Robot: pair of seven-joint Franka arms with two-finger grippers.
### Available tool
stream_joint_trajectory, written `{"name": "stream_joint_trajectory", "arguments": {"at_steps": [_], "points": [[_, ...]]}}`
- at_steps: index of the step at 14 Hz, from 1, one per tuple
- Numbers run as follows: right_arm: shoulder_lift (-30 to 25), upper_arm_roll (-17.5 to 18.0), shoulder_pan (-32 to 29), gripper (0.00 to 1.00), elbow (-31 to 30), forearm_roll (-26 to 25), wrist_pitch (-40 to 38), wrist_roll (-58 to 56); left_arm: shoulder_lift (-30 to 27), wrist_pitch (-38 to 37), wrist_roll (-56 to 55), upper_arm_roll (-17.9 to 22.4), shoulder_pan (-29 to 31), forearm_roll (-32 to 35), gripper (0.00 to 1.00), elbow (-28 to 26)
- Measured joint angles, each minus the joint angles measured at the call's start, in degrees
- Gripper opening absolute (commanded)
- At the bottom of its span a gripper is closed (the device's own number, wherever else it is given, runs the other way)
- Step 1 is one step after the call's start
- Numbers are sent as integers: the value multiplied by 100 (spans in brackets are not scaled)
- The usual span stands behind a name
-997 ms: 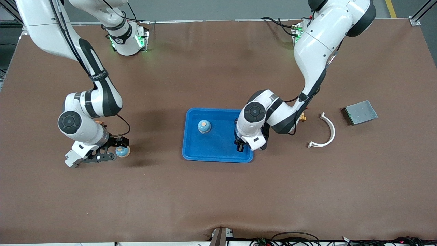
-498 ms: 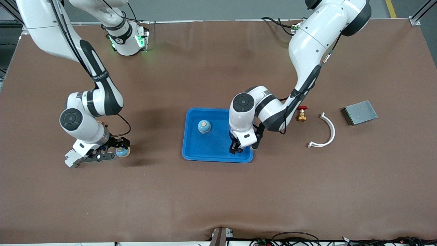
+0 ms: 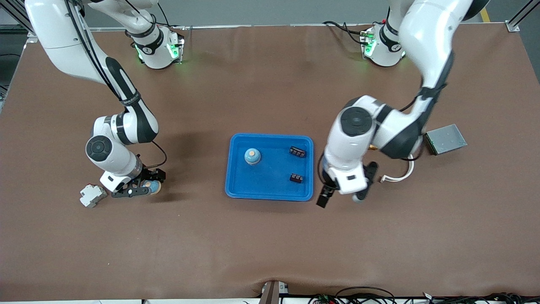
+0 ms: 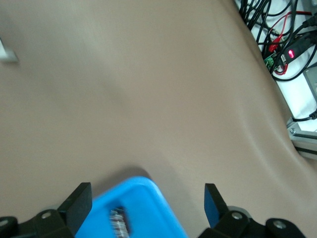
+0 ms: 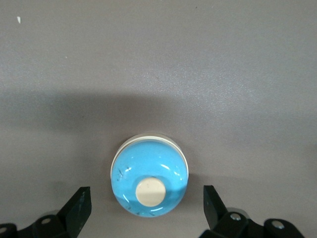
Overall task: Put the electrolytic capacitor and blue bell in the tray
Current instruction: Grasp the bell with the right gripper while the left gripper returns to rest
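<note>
The blue tray [image 3: 270, 166] sits mid-table, and it already has a blue bell [image 3: 252, 156] standing upright in its corner toward the right arm's end, farther from the front camera. Two small dark components [image 3: 297, 151] [image 3: 296, 178] lie in the tray's other half, one nearer the camera than the other; whether either is the capacitor is too small to tell. A second blue bell [image 5: 149, 174] stands upright on the bare table well toward the right arm's end, and the right gripper [image 3: 139, 188] is low around it, fingers spread wide with the bell between them and a gap on each side, so it grips nothing. The left gripper [image 3: 325, 195] hangs over the table just off the tray's corner nearest the camera at the left arm's end, jaws wide apart and empty. A small grey-white block [image 3: 92, 195] lies beside the right gripper. Toward the left arm's end are a white curved piece [image 3: 407, 172] partly hidden by the arm, and a flat grey metal box [image 3: 445, 139].
</note>
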Motion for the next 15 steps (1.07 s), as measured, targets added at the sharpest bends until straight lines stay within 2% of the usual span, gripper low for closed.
{"name": "stream_joint_trajectory", "arguments": {"at_steps": [2, 6, 9, 12, 13, 14, 15], "points": [[25, 0, -2, 100, 0, 0, 54, 0, -411, -712, 1449, 0, 428, -328, 100, 6], [57, 12, -2, 100, 13, 1, 104, 2, -1193, -1980, 3970, -10, 1118, -456, 100, 11], [109, 18, -2, 100, 50, 1, 109, 3, -1780, -2553, 6137, 20, 1632, -488, 100, 11], [159, 21, -2, 100, 81, 2, 111, 3, -2192, -2914, 6975, 29, 2061, -544, 100, 1], [171, 21, -2, 83, 90, 2, 113, 7, -2289, -3016, 7065, 28, 2136, -586, 100, -3], [181, 23, -2, 21, 104, 3, 113, 22, -2385, -3104, 7109, 28, 2169, -602, 100, -5], [188, 26, -2, 0, 115, 3, 111, 40, -2490, -3167, 7117, 29, 2175, -604, 100, -9]]}}
